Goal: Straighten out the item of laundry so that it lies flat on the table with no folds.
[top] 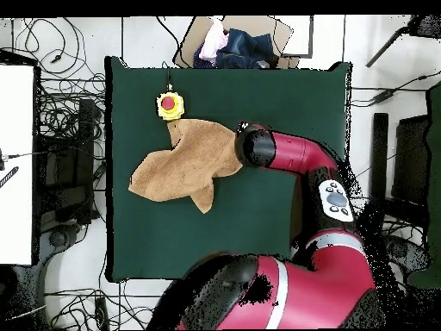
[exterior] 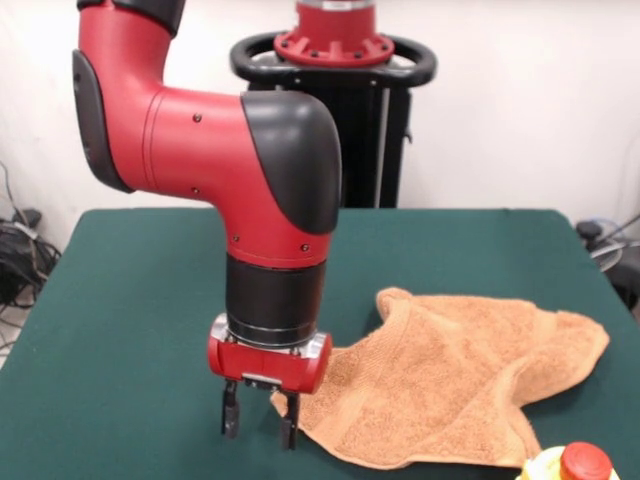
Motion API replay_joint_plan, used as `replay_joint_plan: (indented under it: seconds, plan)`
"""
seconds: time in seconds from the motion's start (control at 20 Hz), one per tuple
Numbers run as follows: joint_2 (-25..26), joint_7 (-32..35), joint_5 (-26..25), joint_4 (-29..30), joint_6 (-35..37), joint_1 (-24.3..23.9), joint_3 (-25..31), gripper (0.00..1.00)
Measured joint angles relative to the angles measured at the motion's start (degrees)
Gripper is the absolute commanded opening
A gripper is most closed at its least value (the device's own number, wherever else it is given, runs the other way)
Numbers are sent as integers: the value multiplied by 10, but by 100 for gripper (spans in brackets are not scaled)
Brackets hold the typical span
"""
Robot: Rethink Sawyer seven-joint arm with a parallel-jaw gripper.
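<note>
At the far edge of the overhead view, beyond the table, an open brown cardboard box point(top: 258, 34) holds a heap of dark blue and pale pink cloth point(top: 226, 45); how much is in it is hard to judge from above.

The robot's black two-fingered gripper point(exterior: 259, 418), hung under a red wrist collar on the red and black arm point(exterior: 250, 170), points straight down over the wide dark green felt-covered table point(exterior: 130, 330). Its two fingers stand apart with a clear gap of green showing between them, so the tool is released and holds nothing. The finger on the picture's right hangs just at the towel's nearest corner; whether the tip actually touches the fabric cannot be told from this angle.

The light orange-tan terry cloth towel point(exterior: 460, 380) lies crumpled on the table, in the front view to the right of the gripper. It is not flat: one corner is folded up into a rounded hump at its upper left, ridges run across the middle, and the outline is irregular rather than square. From overhead it spreads like a lopsided wedge point(top: 189, 162), with a narrow flap pointing towards the robot's side.

A small yellow round object with a red top point(exterior: 578, 464) sits on the table just beside the towel's edge.
</note>
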Motion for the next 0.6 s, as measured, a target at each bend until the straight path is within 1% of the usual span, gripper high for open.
replay_joint_plan:
  seconds: [0.35,0.6]
  plan:
    - [-7,0,0,2,-1,16,0,100]
    - [-7,0,0,2,-1,19,0,100]
